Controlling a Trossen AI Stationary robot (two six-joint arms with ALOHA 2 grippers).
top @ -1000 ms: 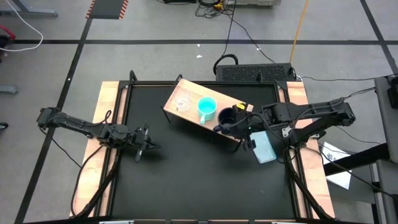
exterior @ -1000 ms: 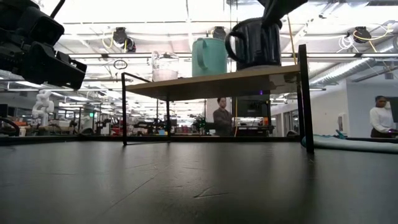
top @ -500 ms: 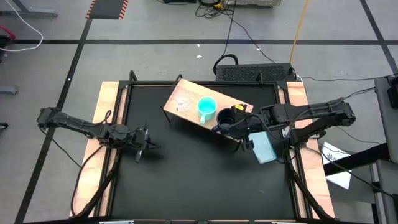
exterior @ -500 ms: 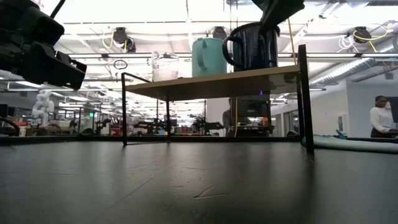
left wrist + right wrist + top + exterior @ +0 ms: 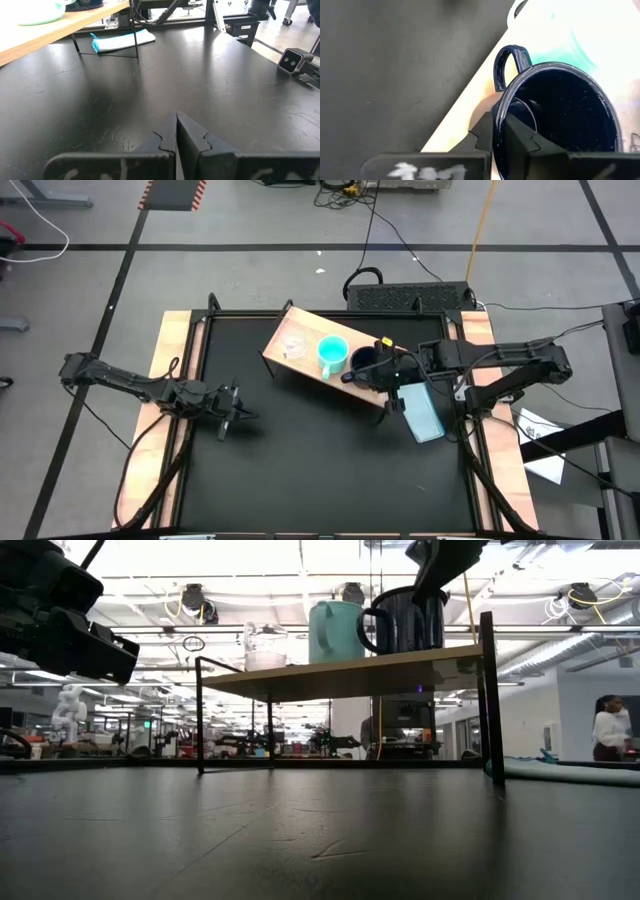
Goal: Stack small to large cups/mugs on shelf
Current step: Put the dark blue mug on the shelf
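Note:
The wooden shelf stands slanted at the table's far middle. On its board stand the small clear cup and, beside it, the turquoise mug, both on their bases. The black mug is at the shelf's right end, close to the turquoise mug, and also shows in the low view. My right gripper is shut on the black mug from above. My left gripper is shut and empty, low over the table's left half, far from the shelf. My right gripper holds the black mug by its rim, at the side to the right of its handle. One finger is inside the mug and one outside. The fingers come slanting down from the table's right. The mug is upright, its base down at the shelf board.
A flat light-blue item lies on the table right of the shelf, under my right arm. The shelf's dark legs stand on the black tabletop. Open tabletop lies near and left of the shelf. People show in the room behind.
My right gripper has gone down and a little toward the table's far left with the black mug. The mug has come down onto the shelf board, closer to the turquoise mug, and stays upright.

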